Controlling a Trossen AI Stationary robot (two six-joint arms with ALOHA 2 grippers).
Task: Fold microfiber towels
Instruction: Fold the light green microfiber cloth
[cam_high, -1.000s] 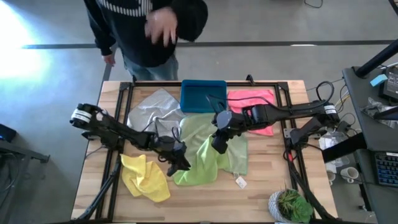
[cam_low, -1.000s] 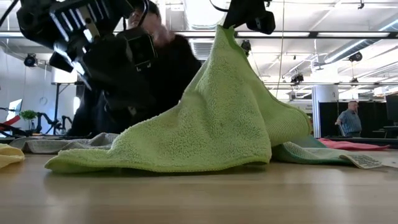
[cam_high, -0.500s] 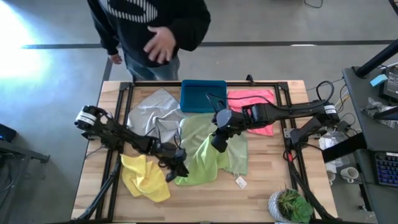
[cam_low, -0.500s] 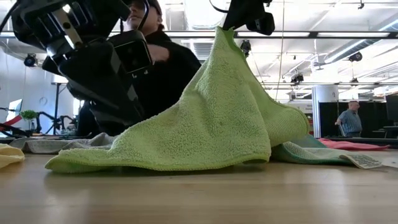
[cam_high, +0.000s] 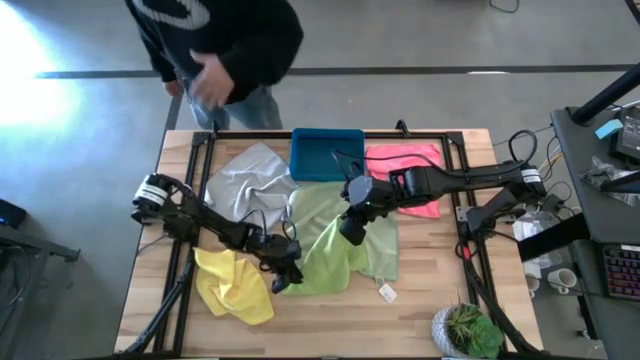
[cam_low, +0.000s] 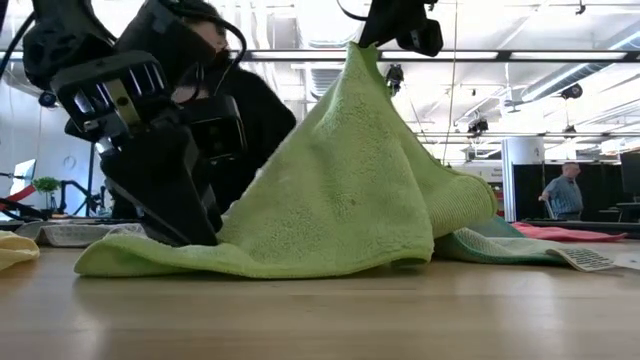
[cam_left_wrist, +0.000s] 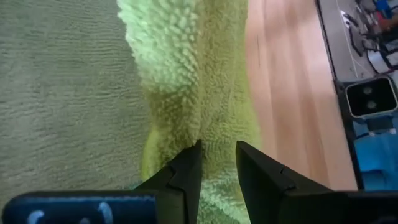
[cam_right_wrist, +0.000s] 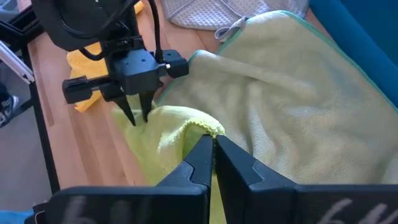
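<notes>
My left gripper (cam_high: 281, 279) stood low on the table at the near left corner of the bright lime green towel (cam_high: 322, 258), its fingers (cam_left_wrist: 186, 171) parted only a little, with a raised fold of the lime pile between the tips; they pressed into the cloth, though I could not tell whether the fold was truly pinched. A second before, that gripper had hung higher and a little farther right, clear of the towel's edge; it had since come down and left to meet it. The yellow towel (cam_high: 232, 284) lay crumpled just beside it. My right gripper (cam_high: 351, 229) was clenched on an upper corner of the lime towel, holding it up in a peak (cam_low: 352, 60) above the pale sage green towel (cam_right_wrist: 298, 106), exactly where it had been.
</notes>
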